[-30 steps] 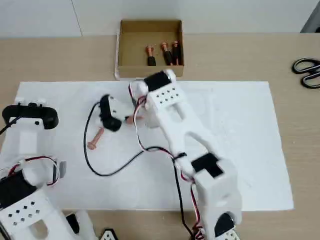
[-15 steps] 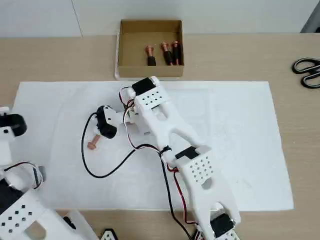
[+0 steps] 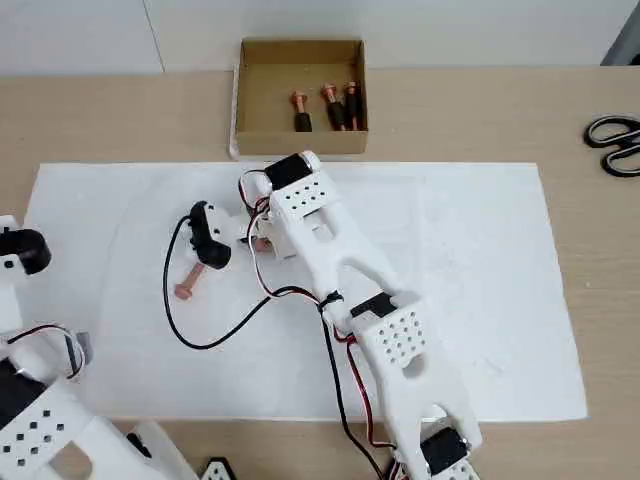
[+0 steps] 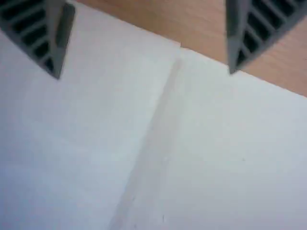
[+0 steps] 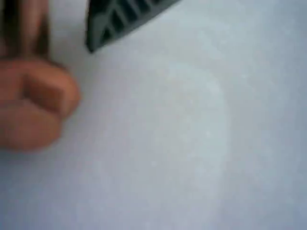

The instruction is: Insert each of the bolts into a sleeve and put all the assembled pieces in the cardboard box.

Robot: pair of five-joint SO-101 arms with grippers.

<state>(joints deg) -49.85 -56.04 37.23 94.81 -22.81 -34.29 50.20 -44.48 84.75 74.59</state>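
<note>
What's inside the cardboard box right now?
Three copper bolts, each in a black sleeve, lie side by side toward the right of the cardboard box. The rest of its floor is bare. The near wall may hide a thin strip of floor.

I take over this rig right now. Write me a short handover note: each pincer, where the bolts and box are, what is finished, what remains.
Left pincer: open, empty, over the white sheet near its edge.
Right pincer: low over the sheet, in front of the box; open or shut, I cannot tell. A bolt head sits right beside it.
Done: three assembled pieces lie in the box.
Left to do: sleeve the two loose bolts that lie on the sheet near the right pincer, then box both.
</note>
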